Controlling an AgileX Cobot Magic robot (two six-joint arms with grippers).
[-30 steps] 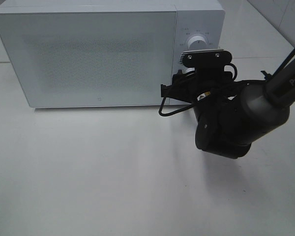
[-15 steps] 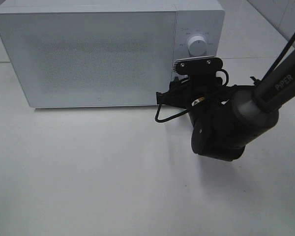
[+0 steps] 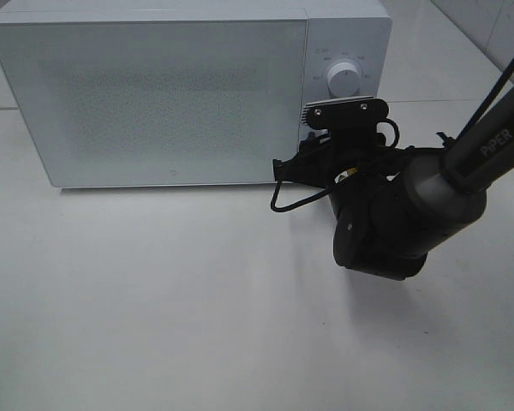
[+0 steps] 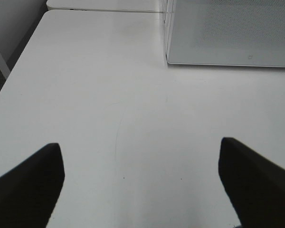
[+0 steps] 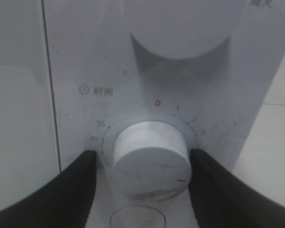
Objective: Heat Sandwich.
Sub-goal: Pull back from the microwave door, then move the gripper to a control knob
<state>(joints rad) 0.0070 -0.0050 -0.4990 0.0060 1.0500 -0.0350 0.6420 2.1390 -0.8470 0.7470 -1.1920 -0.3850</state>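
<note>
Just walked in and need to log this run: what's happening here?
The right end effector is at the microwave control panel, its fingers straddling the lower timer knob; whether they press on it is unclear. The door is shut, and no sandwich is in view. The left end effector hangs open over the table, holding nothing.

Microwave: white casing, smooth, semi-matt; door panel finely speckled, with a frosted look.
Timer knob: white plastic, smooth, faintly scuffed.
Table: white, smooth, matt with a soft sheen.
Right arm's wrist housing: black, matt plastic.
Arm tube: black, satin.
</note>
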